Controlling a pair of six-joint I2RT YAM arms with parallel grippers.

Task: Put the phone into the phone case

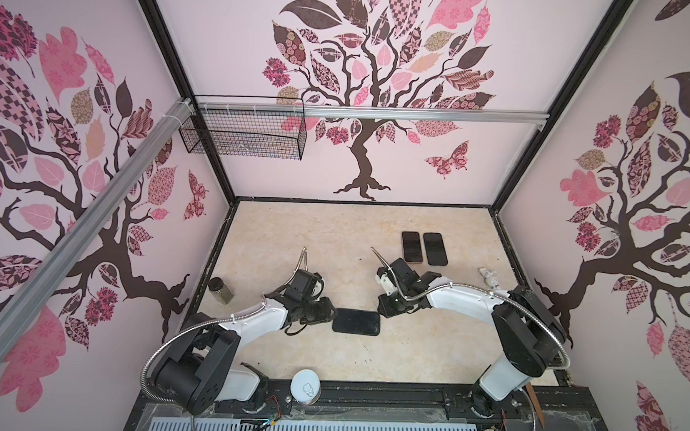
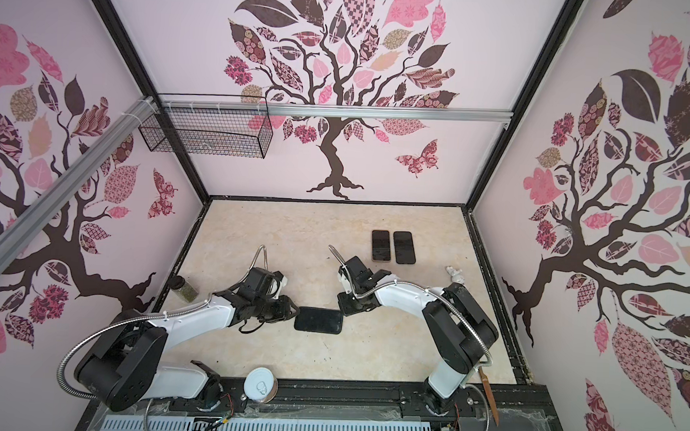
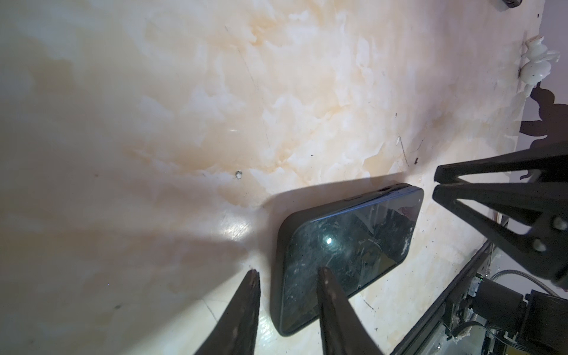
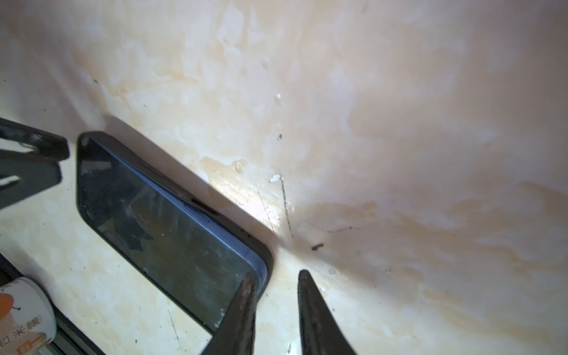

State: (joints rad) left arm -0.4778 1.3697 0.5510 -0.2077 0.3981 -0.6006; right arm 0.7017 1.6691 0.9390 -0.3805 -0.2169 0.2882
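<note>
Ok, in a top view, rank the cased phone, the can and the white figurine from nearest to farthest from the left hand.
1. cased phone: mid-table, right at the left hand.
2. can: at the table's front edge.
3. figurine: far over on the right side.

Mid-table: phone in its case (image 1: 356, 322) lies flat, the main obstacle. Left gripper (image 3: 288, 272) crowds one short end and right gripper (image 4: 277, 275) the opposite corner, both with jaws parted.

Table (image 1: 294, 230) lies open behind the left arm, right to the back wall. Back right is blocked by two other phones (image 1: 411, 246) lying side by side. White figurine (image 1: 488, 277) sits near the right edge, spice jar (image 1: 220, 290) at the left edge, can (image 1: 306, 386) on the front rail. A bare strip runs in front of the cased phone, between the arm bases.
</note>
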